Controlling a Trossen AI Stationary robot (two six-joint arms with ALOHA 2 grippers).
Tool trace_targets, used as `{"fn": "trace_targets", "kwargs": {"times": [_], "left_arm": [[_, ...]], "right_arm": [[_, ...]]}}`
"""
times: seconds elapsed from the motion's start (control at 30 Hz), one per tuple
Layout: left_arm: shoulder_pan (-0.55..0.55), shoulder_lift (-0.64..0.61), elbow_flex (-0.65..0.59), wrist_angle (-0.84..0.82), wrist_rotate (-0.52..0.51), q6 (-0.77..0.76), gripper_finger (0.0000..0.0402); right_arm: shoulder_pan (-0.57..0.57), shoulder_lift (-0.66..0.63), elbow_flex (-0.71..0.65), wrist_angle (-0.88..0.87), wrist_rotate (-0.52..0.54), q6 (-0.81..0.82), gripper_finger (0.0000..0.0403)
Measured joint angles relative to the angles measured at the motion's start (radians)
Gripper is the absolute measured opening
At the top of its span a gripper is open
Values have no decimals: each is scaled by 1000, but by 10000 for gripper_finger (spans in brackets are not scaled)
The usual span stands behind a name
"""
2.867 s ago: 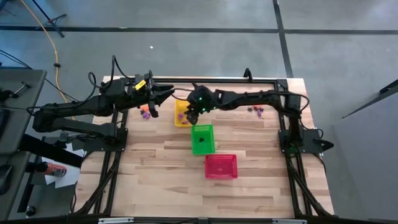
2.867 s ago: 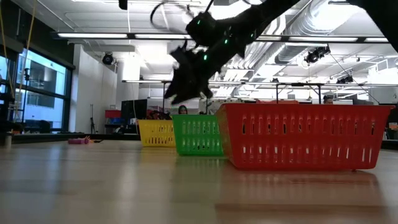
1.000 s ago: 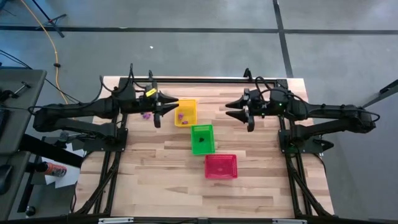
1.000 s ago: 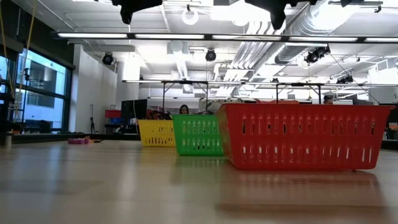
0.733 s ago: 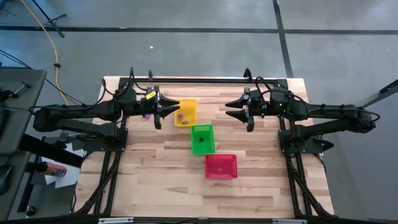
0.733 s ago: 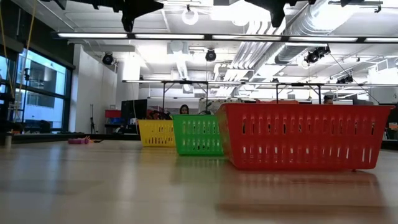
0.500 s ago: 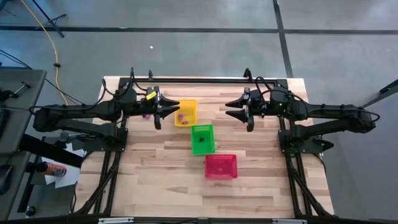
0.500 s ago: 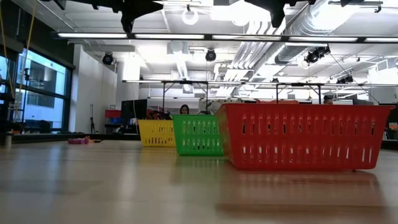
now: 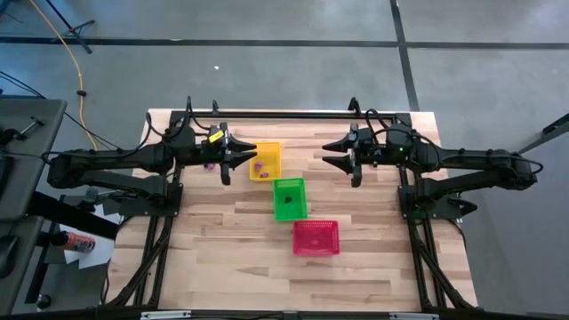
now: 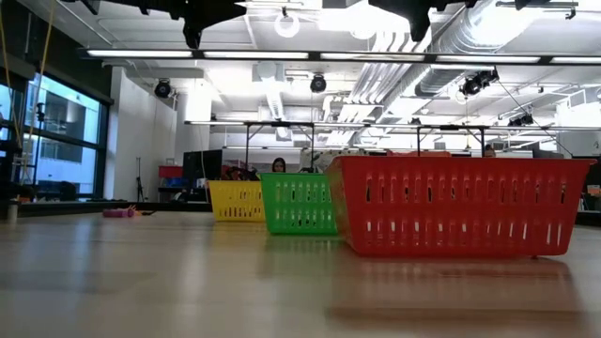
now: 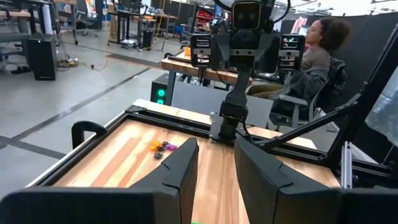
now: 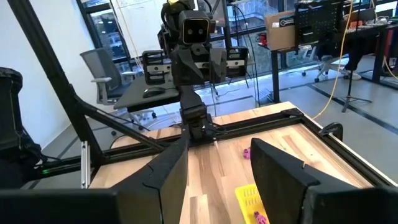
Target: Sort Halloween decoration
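Observation:
Three mesh baskets stand in a slanting row: yellow (image 9: 265,160), green (image 9: 288,197), red (image 9: 316,237). Tiny purple trinkets lie in the yellow basket (image 9: 258,164) and on the table beside my left gripper (image 9: 208,164). More orange and purple trinkets (image 11: 161,147) lie near the right arm's base. A dark trinket shows in the green basket (image 9: 289,201). My left gripper (image 9: 238,156) hovers high, just left of the yellow basket, open and empty. My right gripper (image 9: 332,157) hovers high at the right, open and empty, and faces the left one.
A black frame (image 9: 293,114) runs along the table's far edge and down both sides. Bare wood lies between the two grippers and in front of the baskets (image 9: 231,258). A seated person (image 11: 314,59) shows in the room beyond the table.
Over the last half second both arms have kept still. Before that, my right gripper drew back from over the yellow basket toward the table's right edge and rose, and my left gripper came down.

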State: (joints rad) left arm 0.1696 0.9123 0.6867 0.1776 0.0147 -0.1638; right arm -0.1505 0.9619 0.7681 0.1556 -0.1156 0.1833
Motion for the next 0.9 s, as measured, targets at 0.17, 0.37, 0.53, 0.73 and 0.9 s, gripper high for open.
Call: {"fn": "trace_targets", "kwargs": {"times": [0.17, 0.37, 0.53, 0.73, 0.9], "left_arm": [[0, 0, 0, 0, 0, 0, 97], [0, 0, 0, -1, 0, 0, 97], [0, 0, 0, -1, 0, 0, 97], [0, 0, 0, -1, 0, 0, 97], [0, 0, 0, -1, 0, 1, 97]], "right_arm": [[0, 0, 0, 0, -1, 1, 169], [0, 0, 0, 0, -1, 2, 169], [0, 0, 0, 0, -1, 2, 169], [0, 0, 0, -1, -6, 76, 169], [0, 0, 0, -1, -5, 107, 169]]}}
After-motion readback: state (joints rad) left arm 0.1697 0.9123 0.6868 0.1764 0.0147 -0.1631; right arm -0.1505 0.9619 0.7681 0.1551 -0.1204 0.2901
